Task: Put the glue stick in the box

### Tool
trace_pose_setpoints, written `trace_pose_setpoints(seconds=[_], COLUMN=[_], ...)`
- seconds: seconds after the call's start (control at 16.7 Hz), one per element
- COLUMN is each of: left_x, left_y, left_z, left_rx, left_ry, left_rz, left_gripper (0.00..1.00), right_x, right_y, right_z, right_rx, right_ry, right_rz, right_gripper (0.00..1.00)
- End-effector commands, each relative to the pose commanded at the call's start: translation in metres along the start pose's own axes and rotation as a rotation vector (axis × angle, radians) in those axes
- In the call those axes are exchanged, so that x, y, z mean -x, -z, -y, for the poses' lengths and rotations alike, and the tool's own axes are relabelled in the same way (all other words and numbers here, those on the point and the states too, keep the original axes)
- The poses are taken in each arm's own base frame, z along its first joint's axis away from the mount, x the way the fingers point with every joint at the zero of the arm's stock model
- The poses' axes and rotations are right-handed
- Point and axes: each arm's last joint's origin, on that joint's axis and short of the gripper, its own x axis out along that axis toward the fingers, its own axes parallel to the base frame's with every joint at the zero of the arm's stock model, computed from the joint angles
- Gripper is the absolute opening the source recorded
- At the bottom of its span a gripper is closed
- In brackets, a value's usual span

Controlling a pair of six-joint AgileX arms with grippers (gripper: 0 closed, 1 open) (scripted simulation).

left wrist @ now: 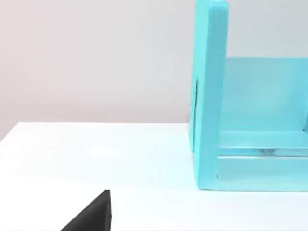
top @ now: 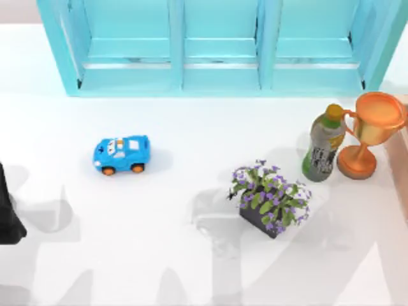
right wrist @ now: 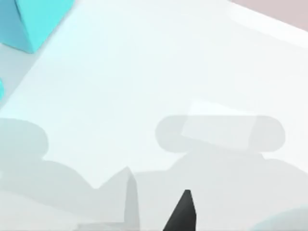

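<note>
Whether either arm's jaws were clenched or released could not be told. The left arm sat parked at the worktop's left edge, and the right arm hung low over bare worktop. I could not tell where the glue stick lay. It was probably light, rigid and slick, best gripped mid-barrel. The turquoise box stood at the back.

- The white table looks smooth and matt, taking soft shadows.
- The turquoise box with three compartments looks like painted wood, faintly glossy.
- The small blue toy car looks like shiny plastic.
- The orange trophy cup has a polished, metallic sheen.
- The green bottle looks like glossy plastic with a paper-like label.
</note>
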Motion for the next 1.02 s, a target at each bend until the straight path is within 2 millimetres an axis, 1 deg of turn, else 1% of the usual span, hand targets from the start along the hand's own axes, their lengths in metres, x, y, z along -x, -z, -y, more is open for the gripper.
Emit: trace_pose_setpoints(seconds=[0.24, 0.48, 0.78, 1.02], left_x=[0.000, 0.000, 0.000, 0.000], left_y=[0.000, 0.000, 0.000, 0.000], left_z=[0.000, 0.000, 0.000, 0.000], left_rx=[0.000, 0.000, 0.000, 0.000], left_ry=[0.000, 0.000, 0.000, 0.000], left_rz=[0.000, 0.000, 0.000, 0.000], left_gripper=[1.00, 1.00, 1.00, 1.00], right_x=[0.035, 0.068, 0.108, 0.136], right_y=[0.016, 0.035, 0.060, 0.084], right_z=[0.014, 0.019, 0.018, 0.012], right_rx=[0.097, 0.175, 0.231, 0.227], right_ry=[-0.084, -0.168, -0.244, -0.293], right_rz=[-0.003, 0.007, 0.036, 0.062], right_gripper=[0.00, 0.00, 0.00, 0.00])
